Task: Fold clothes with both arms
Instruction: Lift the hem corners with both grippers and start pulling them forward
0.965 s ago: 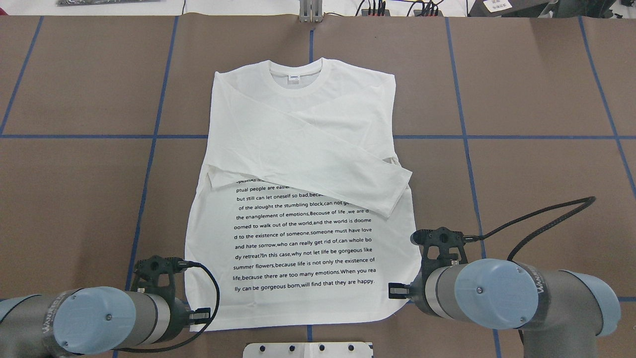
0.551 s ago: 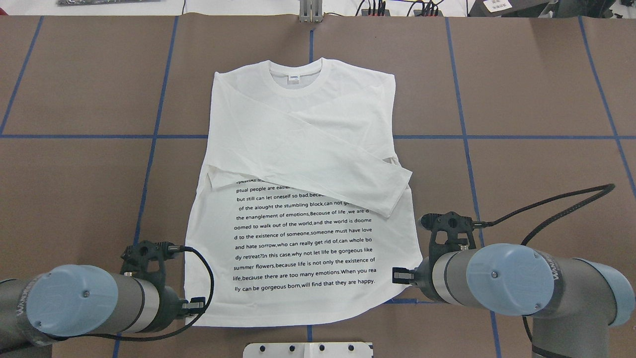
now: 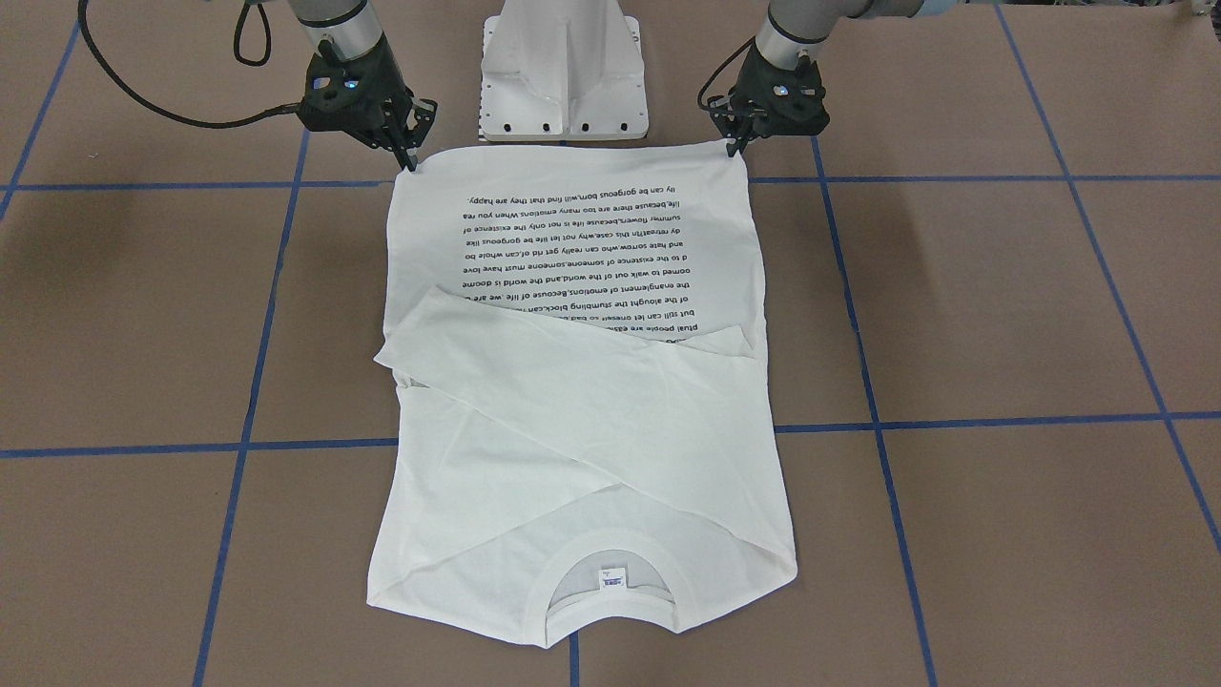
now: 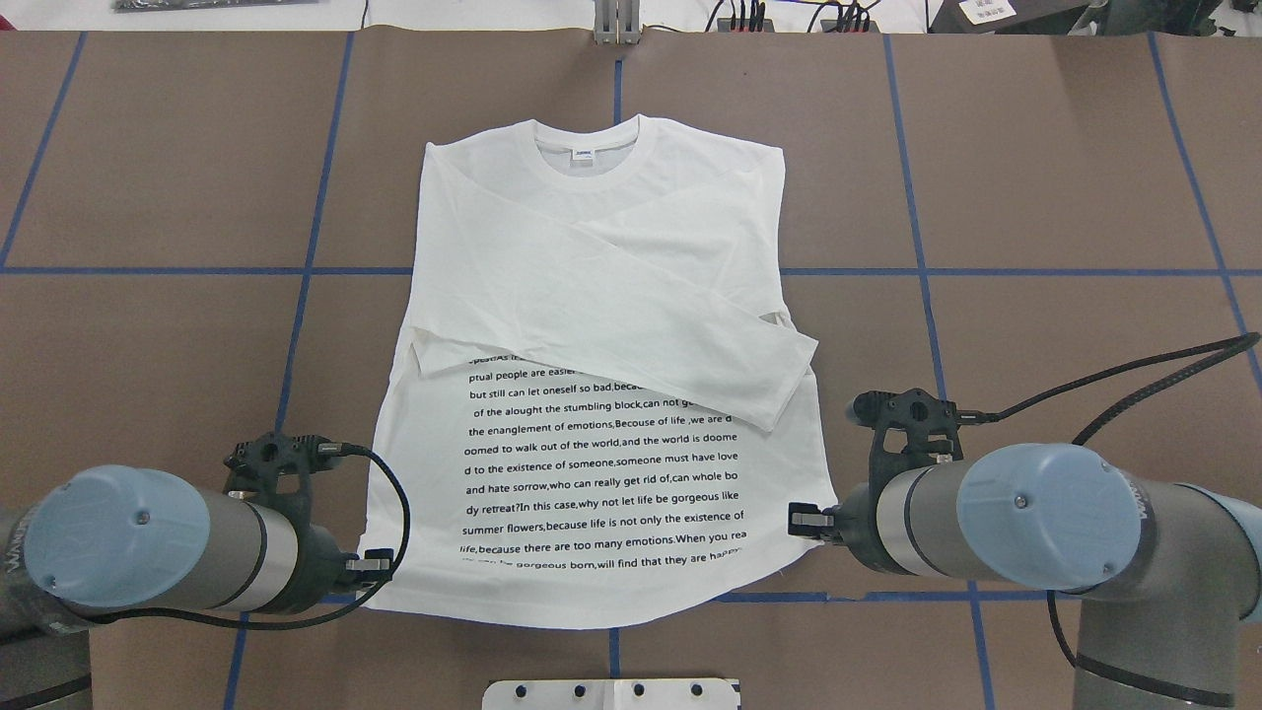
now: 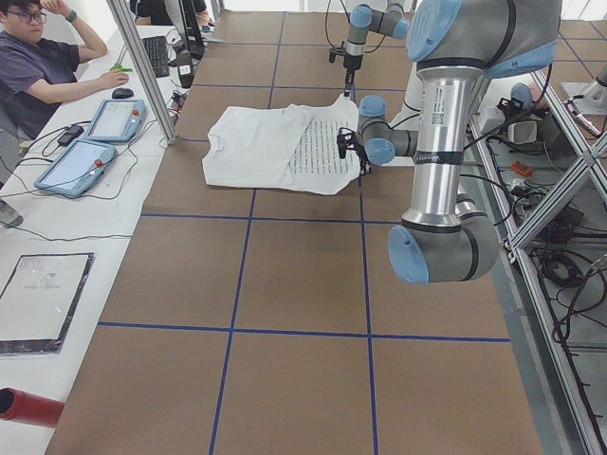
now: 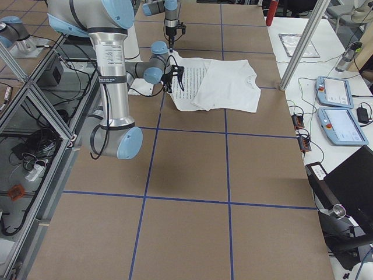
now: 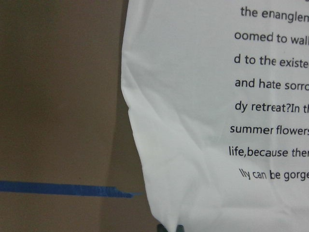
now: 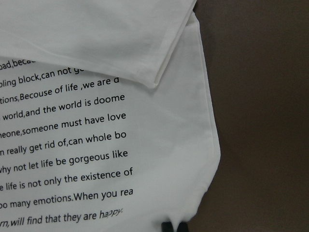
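The white long-sleeved T-shirt [image 4: 601, 296] lies flat on the brown table, collar far from the robot and both sleeves crossed over the chest above the black text. My left gripper [image 4: 380, 570] is shut on the near left hem corner. My right gripper [image 4: 804, 523] is shut on the near right hem corner. In the front-facing view the shirt [image 3: 572, 401] has its hem pulled taut between the right gripper [image 3: 410, 164] and the left gripper [image 3: 734, 145]. Both wrist views show fabric [image 7: 203, 121] [image 8: 96, 48] pinched at the bottom edge of the picture.
The white pedestal [image 3: 565, 67] stands just behind the hem, between the arms. Blue tape lines [image 4: 296, 325] grid the table. In the left side view a person [image 5: 38, 66] sits by tablets [image 5: 81, 166] beyond the table's far edge.
Both arms have moved away from the pedestal and slightly outward, carrying the hem corners with them. The hem has risen and the bottom line of text now curls.
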Controlling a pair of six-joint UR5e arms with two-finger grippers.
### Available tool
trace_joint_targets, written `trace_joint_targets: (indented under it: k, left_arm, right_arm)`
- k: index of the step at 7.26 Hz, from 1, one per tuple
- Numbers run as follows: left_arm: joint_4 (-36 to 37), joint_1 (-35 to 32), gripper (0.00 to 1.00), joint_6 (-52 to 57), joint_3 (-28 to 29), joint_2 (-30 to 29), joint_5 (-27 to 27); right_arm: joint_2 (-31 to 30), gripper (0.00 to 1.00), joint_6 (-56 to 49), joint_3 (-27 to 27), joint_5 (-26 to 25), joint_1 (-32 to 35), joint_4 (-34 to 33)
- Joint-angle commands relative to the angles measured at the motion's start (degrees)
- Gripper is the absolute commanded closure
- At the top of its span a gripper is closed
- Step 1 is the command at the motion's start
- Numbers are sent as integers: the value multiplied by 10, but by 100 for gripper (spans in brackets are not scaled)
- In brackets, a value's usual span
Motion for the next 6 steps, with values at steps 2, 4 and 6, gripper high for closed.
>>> trace_joint_targets:
  k: [2, 4, 6]
  left_arm:
    - [-1, -20, 100, 3, -1, -1, -18]
    - [0, -32, 100, 20, -1, -1, -19]
    - [0, -41, 100, 20, -1, -1, -19]
  right_arm:
    - [-2, 100, 0, 0, 23, 29, 0]
    - [-7, 100, -1, -1, 25, 33, 0]
    - [-10, 100, -1, -2, 26, 39, -1]
